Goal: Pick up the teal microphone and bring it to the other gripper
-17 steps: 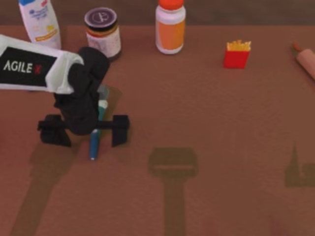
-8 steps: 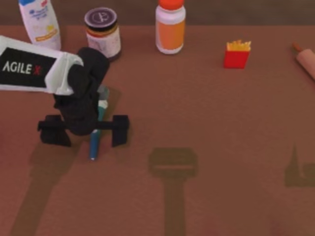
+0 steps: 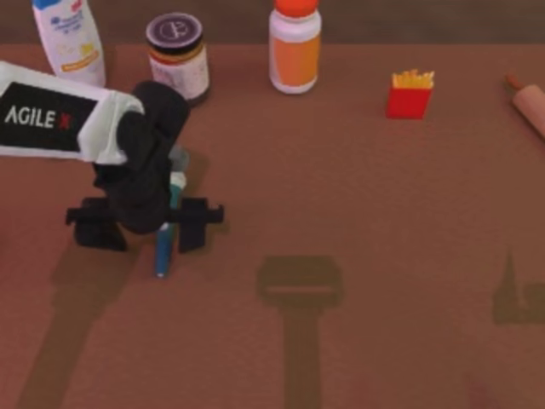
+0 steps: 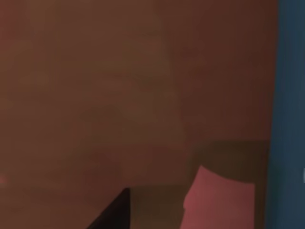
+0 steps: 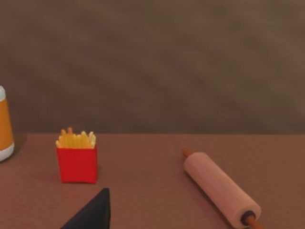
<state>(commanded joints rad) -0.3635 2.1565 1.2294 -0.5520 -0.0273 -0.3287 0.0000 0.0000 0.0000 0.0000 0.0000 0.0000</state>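
At the frame's left, the left hand (image 3: 145, 226) is straddling the teal microphone (image 3: 163, 249) lying on the table (image 3: 358, 196), fingers open, partly narrowed to grip.

Along the far edge we see a white bottle (image 3: 68, 38), dark-lidded jar (image 3: 177, 55), orange bottle (image 3: 295, 44) — then red fries box (image 3: 410, 94) and rolling pin (image 5: 220, 188).

White "AGILE" and red "X" lettering on the black panel of the left arm (image 3: 51, 119); no other legible text
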